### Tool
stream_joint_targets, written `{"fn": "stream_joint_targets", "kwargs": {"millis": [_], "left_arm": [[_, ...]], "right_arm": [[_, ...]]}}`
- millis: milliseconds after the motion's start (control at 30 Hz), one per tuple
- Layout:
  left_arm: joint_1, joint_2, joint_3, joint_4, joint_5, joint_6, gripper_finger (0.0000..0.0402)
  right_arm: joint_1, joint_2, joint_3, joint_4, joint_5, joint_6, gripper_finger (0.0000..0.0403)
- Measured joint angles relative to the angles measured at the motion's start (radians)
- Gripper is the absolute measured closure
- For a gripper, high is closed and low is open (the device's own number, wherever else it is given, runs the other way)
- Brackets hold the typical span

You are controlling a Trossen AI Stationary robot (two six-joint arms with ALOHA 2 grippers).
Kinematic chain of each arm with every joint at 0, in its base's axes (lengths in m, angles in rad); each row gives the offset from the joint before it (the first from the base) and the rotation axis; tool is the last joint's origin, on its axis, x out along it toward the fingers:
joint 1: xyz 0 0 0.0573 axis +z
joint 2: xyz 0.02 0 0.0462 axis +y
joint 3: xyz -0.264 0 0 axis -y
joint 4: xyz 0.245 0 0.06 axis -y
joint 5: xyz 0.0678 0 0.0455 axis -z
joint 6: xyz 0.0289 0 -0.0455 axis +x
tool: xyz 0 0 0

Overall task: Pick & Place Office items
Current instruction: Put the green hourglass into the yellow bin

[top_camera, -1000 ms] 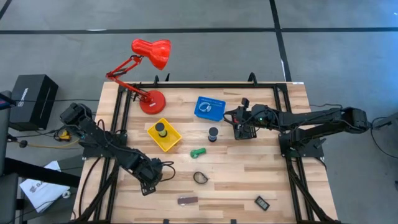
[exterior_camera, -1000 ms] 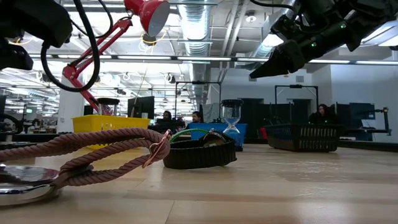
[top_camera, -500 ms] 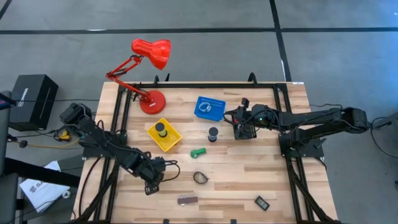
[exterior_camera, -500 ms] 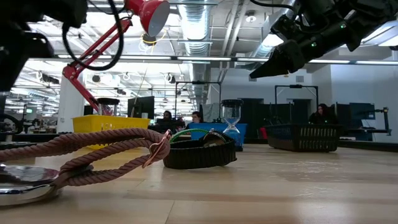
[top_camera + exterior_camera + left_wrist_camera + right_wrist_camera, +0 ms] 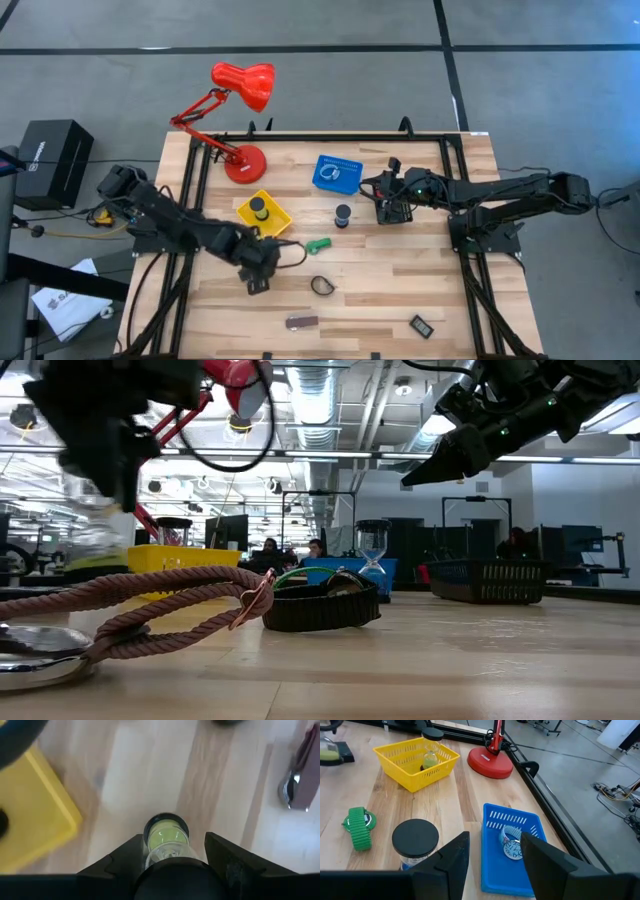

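Nearest the low camera I see a brownish rope loop (image 5: 150,610) lying on the table (image 5: 400,290), its end by a shiny metal piece (image 5: 40,660); just behind it sits a black loop (image 5: 320,605), which the high view places near the table's middle front (image 5: 322,285). Toward the front edge lie a brownish bar (image 5: 301,322) and a small black block (image 5: 421,325), well apart.

The left gripper (image 5: 258,275) hangs above the table just in front of the yellow basket (image 5: 280,228); in my left wrist view its fingers (image 5: 125,857) stand partly apart on either side of a small hourglass with green sand (image 5: 166,836), which they hold clear of the wood; the low view shows the same piece blurred at the left (image 5: 95,535).

Beyond it, the yellow basket holds another hourglass (image 5: 431,751) with a black cap; a green watch (image 5: 318,244) lies on the boards between the basket and a black-capped hourglass (image 5: 343,214) standing upright.

The right gripper (image 5: 385,205) hovers just right of that standing hourglass, near the blue basket (image 5: 322,182); its fingers (image 5: 452,857) stand apart with nothing between them. The blue basket holds a watch with a pale dial (image 5: 512,849).

Farthest back stands the red desk lamp (image 5: 243,165); the low view also shows a dark basket (image 5: 485,582) and people seated in the room behind.
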Motion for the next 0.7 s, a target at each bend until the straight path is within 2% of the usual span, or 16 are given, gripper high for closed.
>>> {"fn": "stream_joint_targets", "kwargs": {"millis": [133, 367, 700], "left_arm": [[0.067, 0.000, 0.010, 0.007, 0.000, 0.115, 0.0208], [0.167, 0.000, 0.097, 0.010, 0.000, 0.308, 0.0208], [0.307, 0.000, 0.119, -0.018, -0.010, 0.474, 0.0207]], "right_arm": [[0.000, 0.000, 0.000, 0.000, 0.000, 0.000, 0.0235], [0.000, 0.000, 0.000, 0.000, 0.000, 0.000, 0.0235], [0.000, 0.000, 0.000, 0.000, 0.000, 0.000, 0.0235]]}}
